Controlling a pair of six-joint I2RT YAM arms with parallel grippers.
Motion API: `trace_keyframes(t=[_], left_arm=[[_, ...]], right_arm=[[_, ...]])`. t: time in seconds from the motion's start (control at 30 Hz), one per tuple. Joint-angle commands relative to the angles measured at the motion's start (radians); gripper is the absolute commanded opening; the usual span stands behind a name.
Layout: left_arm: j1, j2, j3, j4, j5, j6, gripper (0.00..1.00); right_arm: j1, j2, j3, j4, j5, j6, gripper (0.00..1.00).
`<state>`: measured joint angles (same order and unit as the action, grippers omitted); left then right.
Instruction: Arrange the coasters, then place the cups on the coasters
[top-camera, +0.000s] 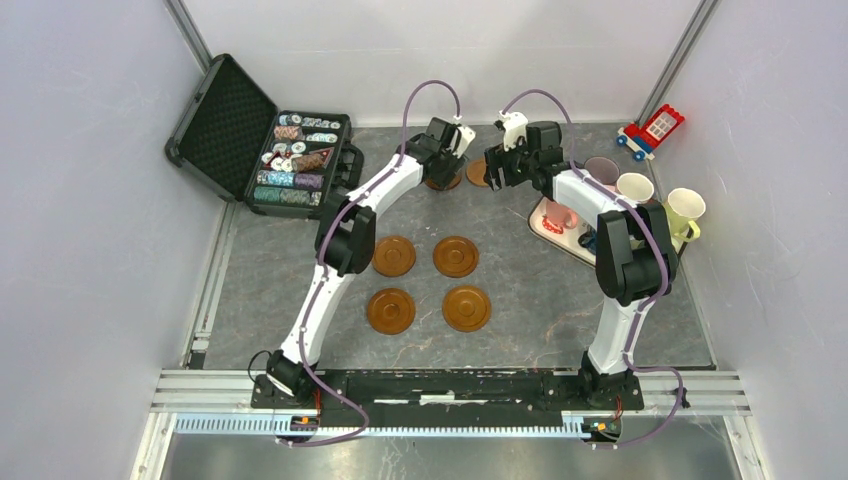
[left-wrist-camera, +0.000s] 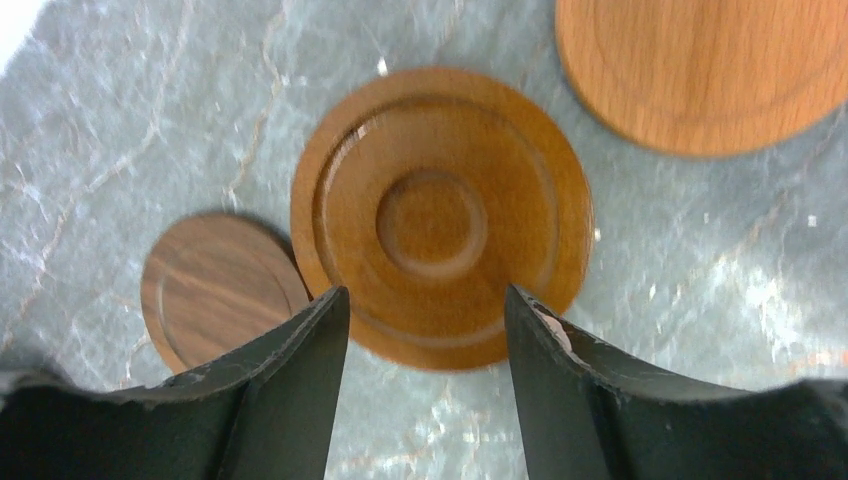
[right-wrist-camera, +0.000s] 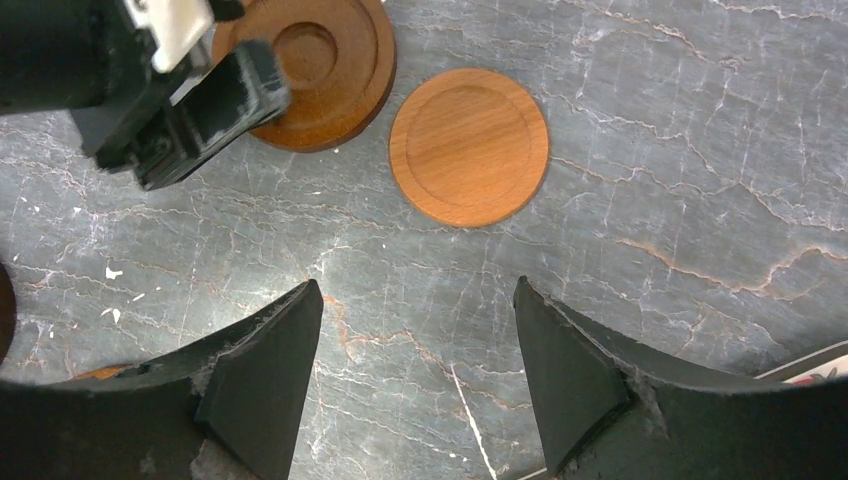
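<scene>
Well, my left claw (left-wrist-camera: 425, 290) is spread over the brown coaster (left-wrist-camera: 440, 215) at the far side of the table (left-wrist-camera: 120, 120), which looks light, hard and flat, so I should pinch its rim.

I am working in what looks like a robotics lab test cell: plain white panel walls (top-camera: 90, 250) box in a grey marble-look table (top-camera: 540, 290), my left arm (top-camera: 330, 290) and right arm (top-camera: 620, 300) are bolted to an aluminium rail (top-camera: 200, 385), and props such as a poker-chip case (top-camera: 300, 160) and a toy brick truck (top-camera: 652, 130) sit at the back.
</scene>
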<state>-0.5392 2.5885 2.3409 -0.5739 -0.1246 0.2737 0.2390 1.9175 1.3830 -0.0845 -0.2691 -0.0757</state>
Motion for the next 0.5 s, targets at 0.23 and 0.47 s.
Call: trace_keyframes(t=[0.23,0.47], left_arm=[[0.004,-0.169,-0.265,-0.121,0.107,0.018,0.58],[0.006,-0.258,-0.405,-0.138,0.104,0.015,0.56]], right_arm=[[-0.005,0.013,0.039,0.022,-0.014,-0.007,0.77],[-0.005,0.011,0.034,0.020,-0.025,-0.009,0.76]])
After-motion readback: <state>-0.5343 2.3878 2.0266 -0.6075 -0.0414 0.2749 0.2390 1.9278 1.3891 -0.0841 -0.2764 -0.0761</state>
